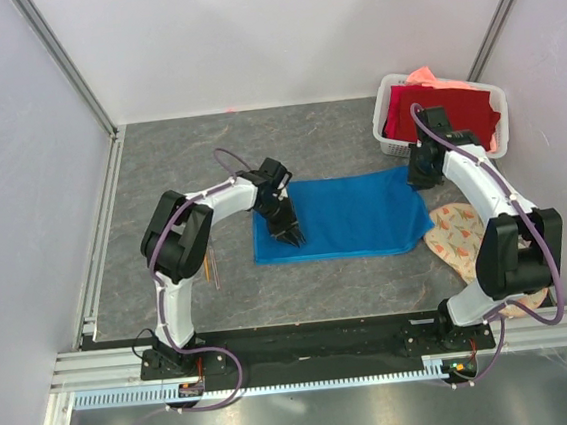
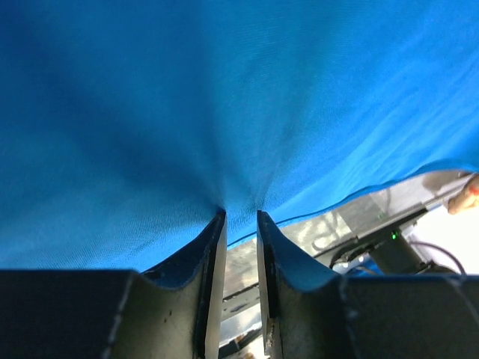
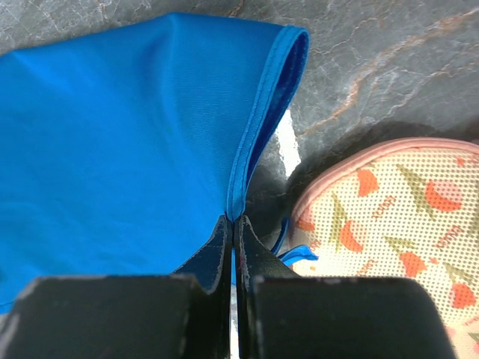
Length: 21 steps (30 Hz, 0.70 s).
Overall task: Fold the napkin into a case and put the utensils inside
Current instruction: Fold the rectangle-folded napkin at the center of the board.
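The bright blue napkin (image 1: 354, 216) lies spread as a wide rectangle in the middle of the table. My left gripper (image 1: 288, 236) is at its near left part. In the left wrist view its tips (image 2: 241, 213) stand slightly apart, with the napkin (image 2: 224, 97) gathered between them and creases fanning out from that spot. My right gripper (image 1: 423, 177) is at the right edge. There its jaws (image 3: 233, 218) are pressed together on the napkin's hem (image 3: 247, 149). The utensils (image 1: 210, 270), one thin orange stick and one thin pale one, lie on the table beside the left arm, left of the cloth.
A round floral mat (image 1: 457, 236) lies just right of the napkin, under the right arm, and shows in the right wrist view as the mat (image 3: 389, 217). A white basket (image 1: 389, 142) at the back right holds a dark red cloth (image 1: 445, 112) and a salmon-pink cloth (image 1: 426, 76).
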Each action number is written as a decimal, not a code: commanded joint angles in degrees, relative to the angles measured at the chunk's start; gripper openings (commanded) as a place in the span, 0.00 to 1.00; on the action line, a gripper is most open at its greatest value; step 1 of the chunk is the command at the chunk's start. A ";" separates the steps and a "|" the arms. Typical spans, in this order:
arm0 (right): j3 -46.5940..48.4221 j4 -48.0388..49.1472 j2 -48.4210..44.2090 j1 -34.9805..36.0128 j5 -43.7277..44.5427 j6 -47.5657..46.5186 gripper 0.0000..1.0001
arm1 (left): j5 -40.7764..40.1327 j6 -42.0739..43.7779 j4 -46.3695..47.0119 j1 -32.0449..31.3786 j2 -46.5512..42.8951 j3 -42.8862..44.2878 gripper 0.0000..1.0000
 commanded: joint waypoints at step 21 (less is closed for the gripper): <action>8.50 -3.31 -0.62 16.26 -6.46 7.96 0.00 | 0.54 0.48 1.35 8.58 -15.95 -13.93 0.30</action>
